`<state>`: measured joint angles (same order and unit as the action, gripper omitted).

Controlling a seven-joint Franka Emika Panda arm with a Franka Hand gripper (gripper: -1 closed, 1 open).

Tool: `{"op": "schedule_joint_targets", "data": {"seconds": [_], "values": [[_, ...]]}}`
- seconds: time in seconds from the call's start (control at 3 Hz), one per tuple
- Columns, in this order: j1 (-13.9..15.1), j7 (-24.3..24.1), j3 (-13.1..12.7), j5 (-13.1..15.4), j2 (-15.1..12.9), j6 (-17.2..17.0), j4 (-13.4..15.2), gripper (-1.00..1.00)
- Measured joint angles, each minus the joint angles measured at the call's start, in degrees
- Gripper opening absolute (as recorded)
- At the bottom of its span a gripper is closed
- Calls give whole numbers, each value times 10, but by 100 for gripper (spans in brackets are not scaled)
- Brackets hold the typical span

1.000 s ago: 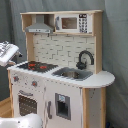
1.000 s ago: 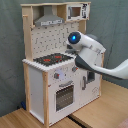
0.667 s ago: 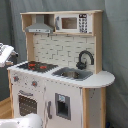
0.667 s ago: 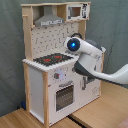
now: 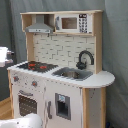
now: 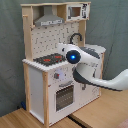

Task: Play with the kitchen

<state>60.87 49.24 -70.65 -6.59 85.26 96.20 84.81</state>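
Here the kitchen [image 5: 60,75] holds a sink [image 5: 73,74] beside its stovetop [image 5: 37,65].

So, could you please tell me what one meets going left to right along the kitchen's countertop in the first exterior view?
Stovetop → sink → black faucet → the bare rounded end of the counter.

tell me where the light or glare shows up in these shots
In the second exterior view, a blue light glows on the arm in front of the kitchen, and lighting looks even. In the first exterior view, the white gripper at the left edge looks pale and washed out, and the whole picture is soft.
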Motion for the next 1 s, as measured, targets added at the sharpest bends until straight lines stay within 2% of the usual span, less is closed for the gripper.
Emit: {"op": "schedule_joint_targets", "data": {"seconds": [1.0], "values": [[0,0,-18,28,0,190,0,100]]}}
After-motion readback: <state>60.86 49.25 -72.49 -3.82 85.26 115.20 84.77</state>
